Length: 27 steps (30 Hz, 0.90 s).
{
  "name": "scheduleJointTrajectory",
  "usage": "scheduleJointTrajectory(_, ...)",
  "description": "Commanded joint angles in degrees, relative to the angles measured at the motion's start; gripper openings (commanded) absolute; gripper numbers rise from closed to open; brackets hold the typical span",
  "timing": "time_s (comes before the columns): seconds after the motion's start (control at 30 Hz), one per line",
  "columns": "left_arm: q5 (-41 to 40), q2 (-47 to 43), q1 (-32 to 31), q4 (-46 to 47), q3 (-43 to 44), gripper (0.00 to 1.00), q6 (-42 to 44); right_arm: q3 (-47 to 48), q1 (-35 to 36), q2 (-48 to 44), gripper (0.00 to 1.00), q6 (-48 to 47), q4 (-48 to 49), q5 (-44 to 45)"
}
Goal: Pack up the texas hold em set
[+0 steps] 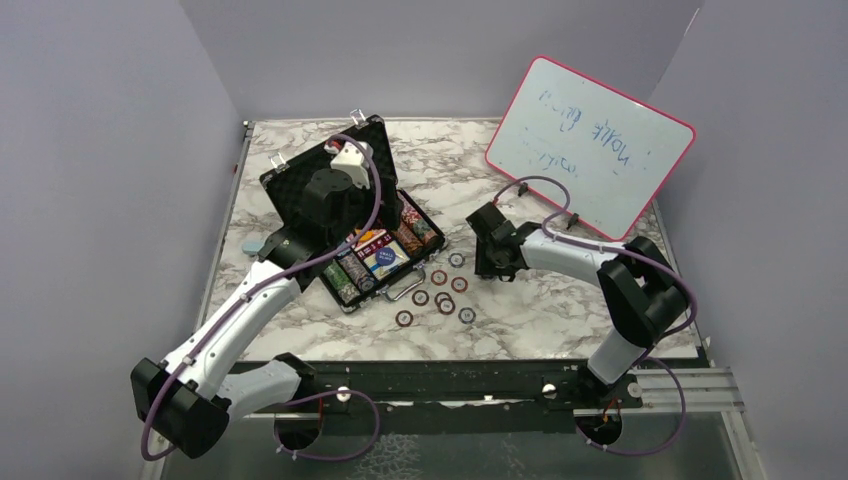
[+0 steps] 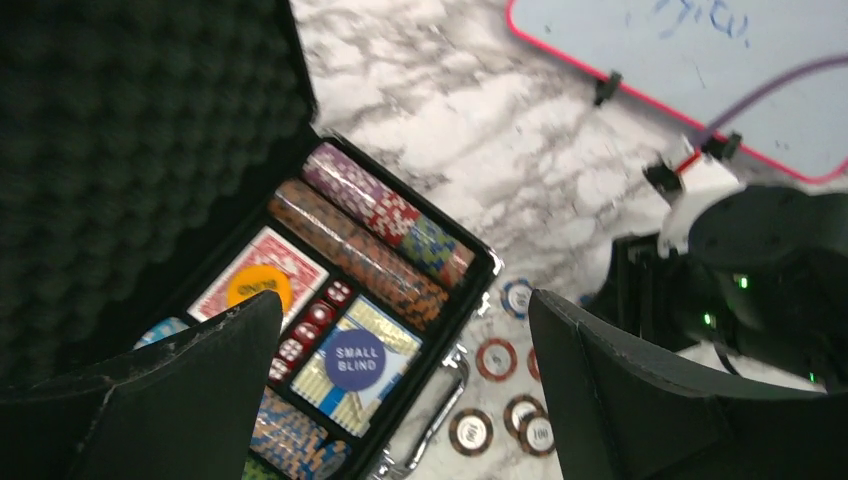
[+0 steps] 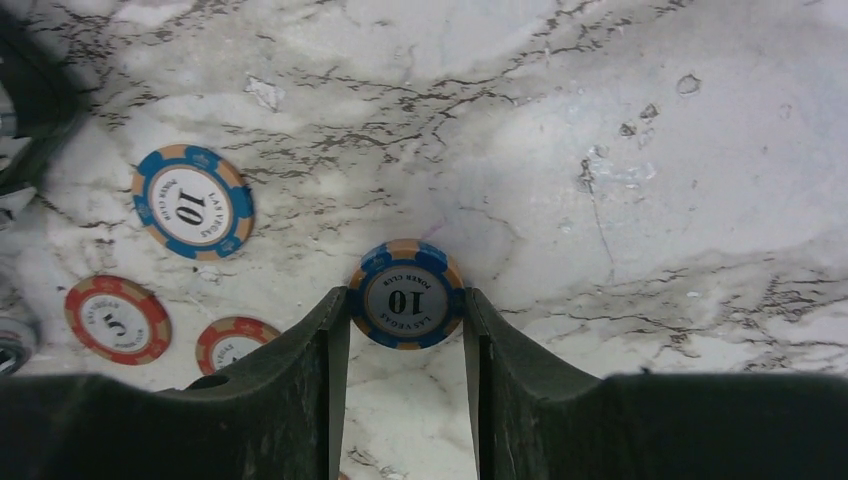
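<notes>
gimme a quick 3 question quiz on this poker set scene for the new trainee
1. True or false: the left tool is gripping a poker chip.
2. Which number is printed on the blue chip pinched by the right tool? A) 5 B) 10 C) 100
3. Fill in: the purple button in the briefcase reads "SMALL ____".
Key: 1 false, it is open and empty; 2 B; 3 BLIND.

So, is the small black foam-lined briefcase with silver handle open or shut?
Open: the briefcase has its foam lid swung back; striped chip rows and a red card deck lie exposed inside.
</notes>
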Motion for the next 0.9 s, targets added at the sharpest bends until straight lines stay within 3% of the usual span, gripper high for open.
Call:
scheduleJointTrajectory(0.0,14.06,0.35,0.13,5.45,-4.43,0.94,-2.50,2.95,-0.38,-3.09,0.34,-0.73,2.58,-5.79)
scheduleJointTrajectory(0.27,21.34,1.64,0.13,19.57,-12.79,0.88,-10.35,9.34,-2.30,-9.34,0.35,10.13,6.03,-20.80)
scheduleJointTrajectory(0.43,23.73,4.49,0.04,24.98,-14.11,0.75,-14.89,11.97,-3.30,-10.25,0.36,18.18,6.34,-27.81)
scheduleJointTrajectory(0.87,24.94,8.45,-0.08,34.40,-17.29,0.55,-23.91,15.95,-3.37,-9.14,0.37,27.19,6.59,-33.82)
